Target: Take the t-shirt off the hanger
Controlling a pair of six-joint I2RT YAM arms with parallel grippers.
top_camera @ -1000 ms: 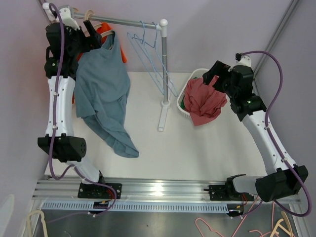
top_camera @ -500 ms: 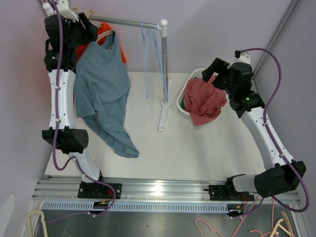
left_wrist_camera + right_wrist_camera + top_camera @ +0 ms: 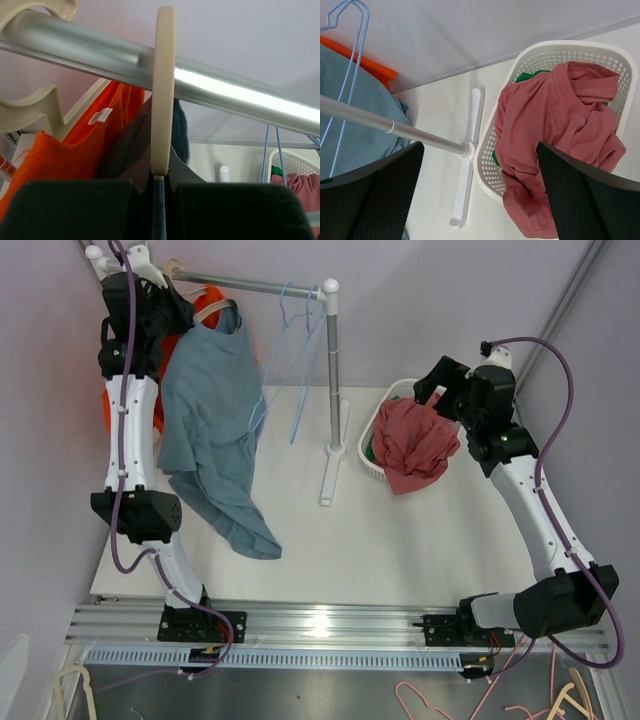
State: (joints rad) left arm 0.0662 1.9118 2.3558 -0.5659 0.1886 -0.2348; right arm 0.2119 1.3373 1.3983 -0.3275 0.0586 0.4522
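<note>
Across the white table (image 3: 420, 530) stands a garment rail (image 3: 260, 284), its silver bar carried on an upright post near the table's middle. At the bar's left end hangs the grey-blue t-shirt (image 3: 210, 410). It is on its hanger, and its lower hem trails onto the tabletop. An orange garment (image 3: 65, 150) hangs just behind it. To the right of the post sits a white perforated laundry basket (image 3: 555, 47), with a red shirt (image 3: 555, 115) spilling over its near rim and a bit of green cloth beneath. Thin blue wire hangers (image 3: 266, 150) dangle tilted from the bar between the t-shirt and the post. The cream hanger (image 3: 163, 90) hooks over the bar. The left gripper (image 3: 159, 187) is clamped tight on the hanger's neck, just under the hook. The right gripper (image 3: 437, 383) hangs above the basket with its jaws spread wide, holding nothing.
</note>
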